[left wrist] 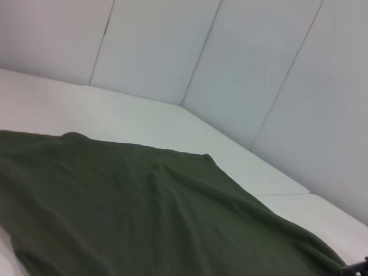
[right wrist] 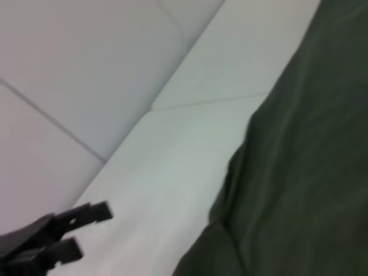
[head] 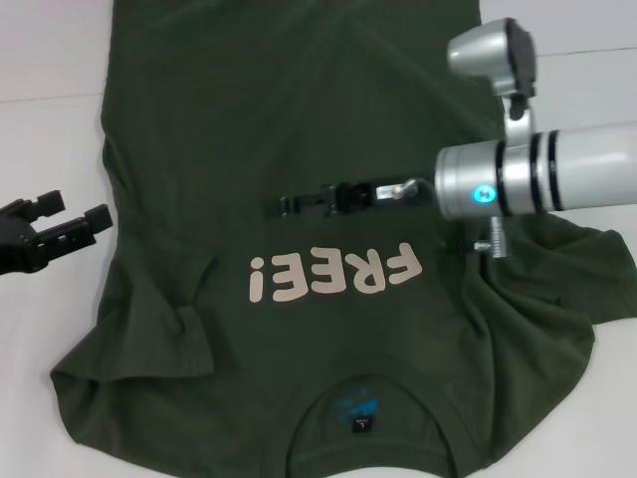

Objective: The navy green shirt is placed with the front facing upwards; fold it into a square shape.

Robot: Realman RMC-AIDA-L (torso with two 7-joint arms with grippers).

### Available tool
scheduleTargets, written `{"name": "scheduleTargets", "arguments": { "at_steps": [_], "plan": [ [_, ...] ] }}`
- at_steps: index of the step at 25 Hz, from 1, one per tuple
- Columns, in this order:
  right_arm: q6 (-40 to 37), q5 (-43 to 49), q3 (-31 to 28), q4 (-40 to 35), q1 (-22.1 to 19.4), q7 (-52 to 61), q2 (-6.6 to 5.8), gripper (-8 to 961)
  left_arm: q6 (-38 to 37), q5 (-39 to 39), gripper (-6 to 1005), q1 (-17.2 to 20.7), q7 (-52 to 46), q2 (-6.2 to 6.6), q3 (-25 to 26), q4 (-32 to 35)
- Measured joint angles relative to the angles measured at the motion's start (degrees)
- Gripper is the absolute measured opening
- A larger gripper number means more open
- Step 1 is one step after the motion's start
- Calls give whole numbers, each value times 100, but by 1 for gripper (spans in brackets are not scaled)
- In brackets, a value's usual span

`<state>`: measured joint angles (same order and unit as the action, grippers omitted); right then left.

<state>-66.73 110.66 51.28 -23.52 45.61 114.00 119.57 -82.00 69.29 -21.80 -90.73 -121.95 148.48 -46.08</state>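
**Soft shirt lying spread, both hands empty**

The shirt [head: 299,199] is lying front up on the white counter [head: 50,60], filling most of the head view from the top edge to the bottom, with its collar at the bottom centre and the pale letters just above it. The left sleeve, at lower left, is being shown bunched and folded over on itself; the right sleeve, at right centre, is rumpled under the right arm.

The right hand [head: 299,203] is being held over the chest in the middle of the frame, its fingers apart and nothing clamped between them. Whether it is touching the cloth cannot be told. The left hand [head: 75,224] is being kept at the left edge of the frame, just beside the shirt's side, with its fingers apart and empty; the right hand's own fingers are seen in the lower left of the right wrist view.

The cloth is judged to be light, limp and easily creased: it will sag and drag when lifted, and only a thin pinch is needed. Hold is best taken at edges, such as a shoulder seam, a sleeve end or the hem, and the sleeves are likely to need smoothing first.
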Motion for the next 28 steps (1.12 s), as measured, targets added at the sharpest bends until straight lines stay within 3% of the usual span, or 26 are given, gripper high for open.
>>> {"name": "scheduleTargets", "arguments": {
  "at_steps": [9,16,28],
  "plan": [
    [471,-32,540,510,464,14,79,890,81,5,903,38,155,24,171,19],
    [680,-80,640,762,622,-213,118,890,98,6,903,46,168,22,172,30],
    [628,-879,592,497,70,-737,50,882,13,-91,904,52,290,18,-162,36]
  ]
}}
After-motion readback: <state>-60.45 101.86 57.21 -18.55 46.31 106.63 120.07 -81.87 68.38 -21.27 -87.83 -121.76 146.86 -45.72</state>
